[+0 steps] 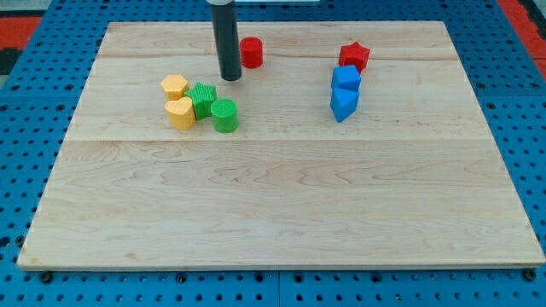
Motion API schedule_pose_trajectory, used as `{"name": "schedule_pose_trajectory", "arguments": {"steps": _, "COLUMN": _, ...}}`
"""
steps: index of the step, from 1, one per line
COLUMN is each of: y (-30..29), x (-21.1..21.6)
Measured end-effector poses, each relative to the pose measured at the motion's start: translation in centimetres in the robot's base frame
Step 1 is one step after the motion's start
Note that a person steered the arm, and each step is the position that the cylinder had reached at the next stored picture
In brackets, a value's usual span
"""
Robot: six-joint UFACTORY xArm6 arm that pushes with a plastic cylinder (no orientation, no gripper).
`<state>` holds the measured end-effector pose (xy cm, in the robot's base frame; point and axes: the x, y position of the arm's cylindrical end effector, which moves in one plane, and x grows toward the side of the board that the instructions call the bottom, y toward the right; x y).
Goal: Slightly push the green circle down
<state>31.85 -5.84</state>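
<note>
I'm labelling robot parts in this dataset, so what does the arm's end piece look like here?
Only a straight, smooth, dark cylindrical rod shows, entering from the view's top. My tip is its flat-cut lower end, the same dark grey-black as the shaft. No cables, markings or gripper parts are visible; the arm itself is out of frame.

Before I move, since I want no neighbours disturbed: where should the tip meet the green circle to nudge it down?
Judging by the layout, contact the green circle on its top-facing side, coming from the view's top. My tip already sits just above it. The green star-like block touches its upper left, so stay centred or slightly right.
</note>
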Motion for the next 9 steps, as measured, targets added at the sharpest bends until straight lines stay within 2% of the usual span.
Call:
{"name": "schedule_pose_trajectory", "arguments": {"steps": 2, "y": -0.1, "x": 1.6}}
{"name": "schedule_pose_trajectory", "arguments": {"steps": 3, "y": 1.5, "x": 6.9}}
{"name": "schedule_pose_trajectory", "arguments": {"steps": 4, "y": 5.9, "x": 11.7}}
{"name": "schedule_pose_trajectory", "arguments": {"steps": 5, "y": 15.3, "x": 12.7}}
{"name": "schedule_pose_trajectory", "arguments": {"steps": 6, "y": 19.4, "x": 11.4}}
{"name": "schedule_pose_trajectory", "arguments": {"steps": 7, "y": 21.0, "x": 9.8}}
{"name": "schedule_pose_trajectory", "arguments": {"steps": 8, "y": 20.1, "x": 7.1}}
{"name": "schedule_pose_trajectory", "arguments": {"steps": 9, "y": 14.2, "x": 6.1}}
